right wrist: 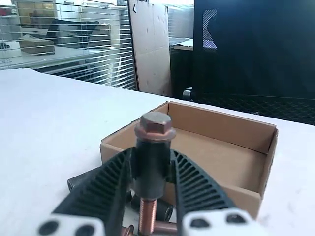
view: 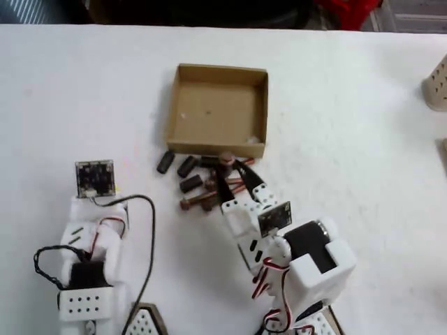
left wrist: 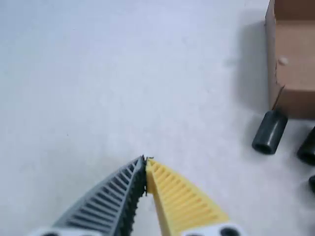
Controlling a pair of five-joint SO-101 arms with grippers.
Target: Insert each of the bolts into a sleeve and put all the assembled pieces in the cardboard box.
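Copper bolt point(right wrist: 155, 127): seated in a black sleeve point(right wrist: 149, 174), hexagonal head on top and threaded shank showing below; long axis upright.
Right pincer point(right wrist: 151, 156): clenched on the black sleeve, holding the assembled piece above the loose parts.
Cardboard box point(right wrist: 224, 124): open, no assembled piece visible inside; it lies straight ahead of the right pincer, with its near wall between the held piece and the box floor.
Loose sleeves point(view: 165, 162): lying on their sides on the worktop point(view: 349, 105) just outside the box's near wall, mixed with loose bolts point(view: 196, 204).
Left pincer point(left wrist: 146, 166): clenched on nothing, over bare worktop, off to one side of the box, with one loose sleeve near.
Coming move: probably forward over the near wall, then release; the right arm is by far the nearer to the box.
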